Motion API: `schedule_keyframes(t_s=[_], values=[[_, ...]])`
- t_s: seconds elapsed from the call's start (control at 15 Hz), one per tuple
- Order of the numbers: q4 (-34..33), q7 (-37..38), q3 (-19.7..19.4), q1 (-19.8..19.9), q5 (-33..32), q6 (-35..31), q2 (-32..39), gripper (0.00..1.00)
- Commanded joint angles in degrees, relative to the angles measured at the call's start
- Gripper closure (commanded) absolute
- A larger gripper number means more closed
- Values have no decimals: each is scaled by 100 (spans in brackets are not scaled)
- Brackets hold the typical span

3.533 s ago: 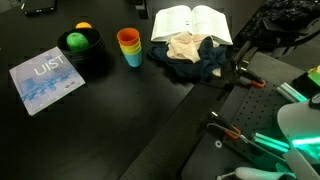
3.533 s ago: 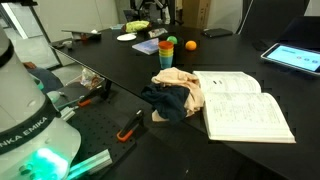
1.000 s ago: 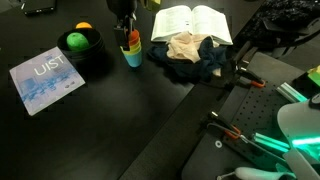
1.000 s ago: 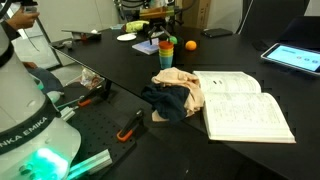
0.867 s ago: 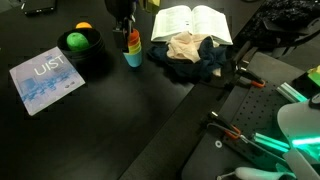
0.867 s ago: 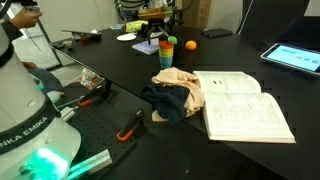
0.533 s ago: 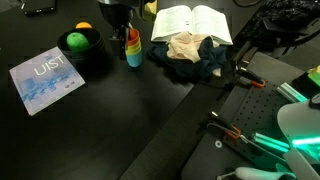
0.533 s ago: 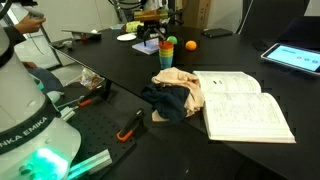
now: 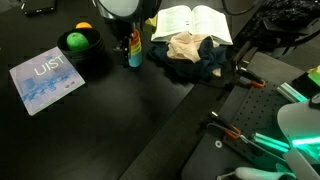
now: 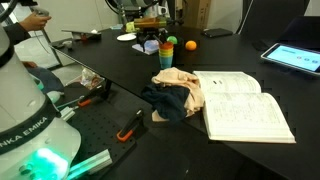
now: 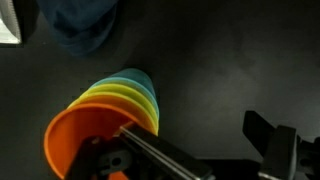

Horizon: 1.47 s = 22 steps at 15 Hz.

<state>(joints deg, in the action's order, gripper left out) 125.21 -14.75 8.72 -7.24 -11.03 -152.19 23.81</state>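
The hand (image 11: 195,140), jaws wide, straddles the rim of the nested stack of rainbow-coloured plastic cups (image 11: 105,110). It is probably light, slick and tippy, so pinch the wall.

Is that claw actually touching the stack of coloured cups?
Cannot tell. In the wrist view one finger of the open gripper overlaps the orange mouth of the cups, but neither contact nor gap shows plainly.

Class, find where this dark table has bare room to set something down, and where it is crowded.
Free: the table between the booklet and the cloth pile, down to its near edge. Crowded: the back row of bowl, stacked cups, open book.
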Motion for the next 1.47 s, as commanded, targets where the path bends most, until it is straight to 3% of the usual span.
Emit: schedule_keyframes(t_s=[0.0,1.13,1.2,1.27,1.33,1.4], values=[[-19,-6,0,0,7,12,8,0],[-23,-1,2,-4,12,4,6,0],[-13,-7,5,1,15,-11,5,12],[-17,1,0,-6,7,13,11,1],[-14,1,0,-5,7,13,12,10],[-14,1,-1,-4,7,13,13,12]])
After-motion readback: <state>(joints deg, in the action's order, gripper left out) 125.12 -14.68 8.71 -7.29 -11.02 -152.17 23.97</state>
